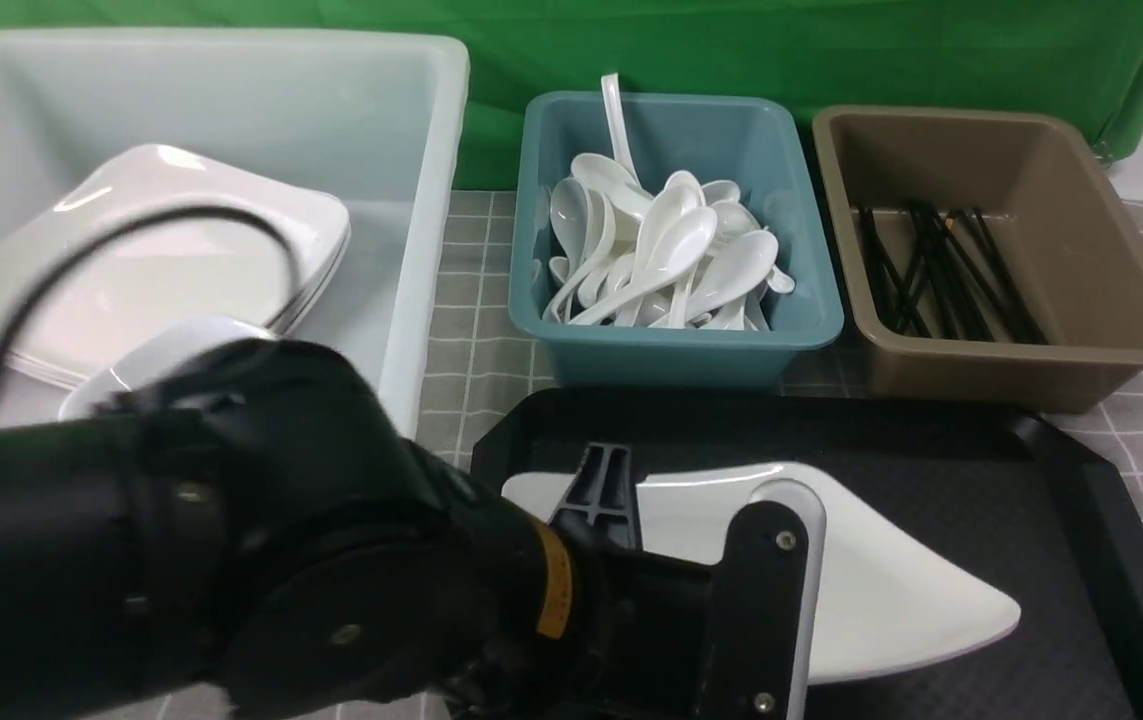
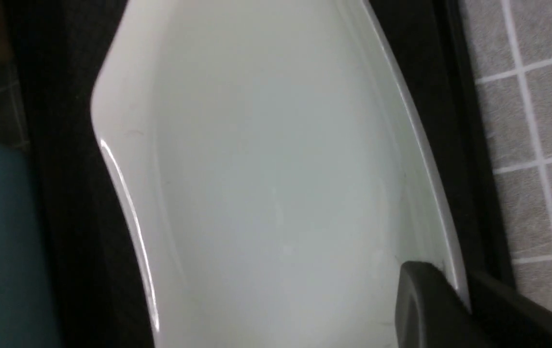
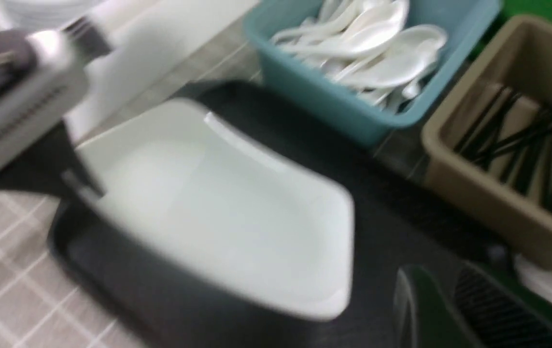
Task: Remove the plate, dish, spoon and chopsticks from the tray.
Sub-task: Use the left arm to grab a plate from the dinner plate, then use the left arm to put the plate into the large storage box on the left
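Three bins are standing along the back of the checked cloth (image 1: pixel 471 330). At ten o'clock in the front view the white bin (image 1: pixel 421 200) is holding stacked plates (image 1: pixel 161 250), with the dish (image 1: pixel 171 350) lying at the stack's near edge, partly hidden behind the left arm (image 1: pixel 231 560). That arm is filling the seven o'clock corner, and the left gripper (image 2: pixel 452 290) is clenching on the rim of the plate (image 1: pixel 891 590), one finger (image 2: pixel 425 309) lying over that rim in the left wrist view. At twelve o'clock the teal bin (image 1: pixel 811 300) is holding a heap of spoons (image 1: pixel 671 250), one handle sticking up over its far wall. At two o'clock the brown bin (image 1: pixel 1131 300) is holding black chopsticks (image 1: pixel 941 270). The tray (image 1: pixel 1081 520) is occupying five o'clock, just in front of those two bins, and the plate is hanging over its left half. The right gripper (image 3: pixel 437 295) is hanging above the tray near the brown bin, showing only in its own blurred wrist view; I cannot tell whether its fingers are clenched or released.
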